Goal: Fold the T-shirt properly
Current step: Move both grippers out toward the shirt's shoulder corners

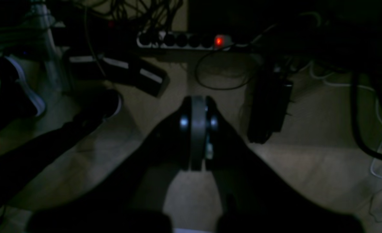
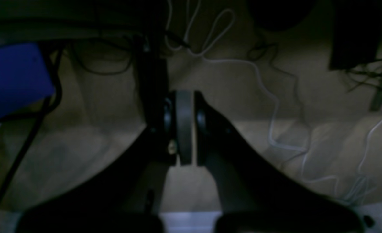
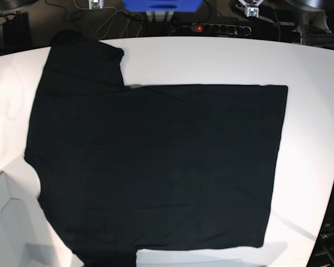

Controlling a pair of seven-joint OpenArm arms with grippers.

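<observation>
The T-shirt [image 3: 156,167] lies flat & spread on the white table [image 3: 312,111] in the base view, plain black side up, covering most of the tabletop. 1 sleeve [image 3: 86,58] sticks out toward the table's far edge at upper left; the straight hem runs down the right side of the view; the shirt's near edge runs out of frame at the bottom. No print or label visible from here. Both arms show only at the top edge of the base view — nothing touches the cloth. Left gripper [image 1: 198,129], seen from its own wrist cam: both black fingers pressed together on the grey pad, closed w/ nothing between them, hanging over a dim beige floor. Beyond it a power strip [image 1: 184,41] w/ a lit red switch, loose cables, and a dark shoe w/ a white sole edge [image 1: 19,87] at left. Right gripper [image 2: 183,127]: same posture, jaws fully together & empty, also over floor. A white cable [image 2: 268,97] snakes past it at right, a blue object [image 2: 13,77] sits at upper left. Both wrist views are very dark, so fine detail can't be made out.
</observation>
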